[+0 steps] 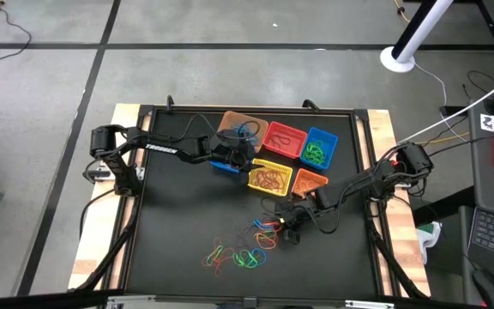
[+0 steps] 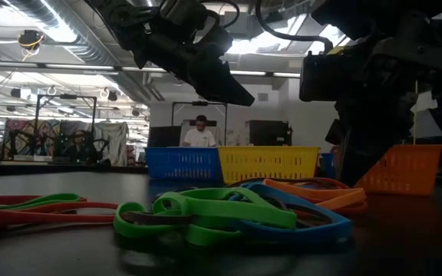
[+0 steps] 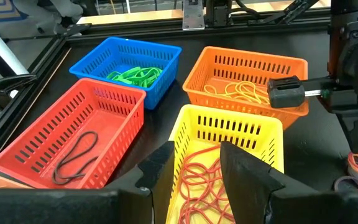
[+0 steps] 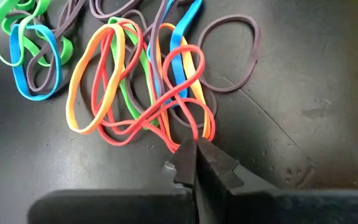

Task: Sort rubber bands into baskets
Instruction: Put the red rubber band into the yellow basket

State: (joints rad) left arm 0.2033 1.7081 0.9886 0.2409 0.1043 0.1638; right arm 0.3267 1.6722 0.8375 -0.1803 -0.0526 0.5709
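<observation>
A tangle of rubber bands (image 4: 148, 81) in red, orange, green, blue and dark purple lies flat on the black table (image 1: 178, 223). More of them (image 1: 240, 254) lie nearer the front. My right gripper (image 4: 194, 149) points down at the tangle's edge and is shut on a red band. My left gripper (image 3: 197, 168) hangs open above the yellow basket (image 3: 225, 162), which holds red-orange bands. The red basket (image 3: 67, 137) holds a dark band, the blue basket (image 3: 129, 65) green bands, and the orange basket (image 3: 247, 78) yellow ones. My right gripper pinches the end of a red band's loop (image 4: 190, 134) between its two fingertips, coming from above at a slant. An orange band (image 4: 209, 132) runs right beside the tips, and I cannot tell whether it is caught too. The band lies on the table among the others.
A tan-orange basket (image 1: 243, 127) with a blue band stands at the far left of the group. A second blue basket (image 1: 224, 166) lies under my left arm. A person sits in the room beyond the table (image 2: 200, 134). Open table lies to the left.
</observation>
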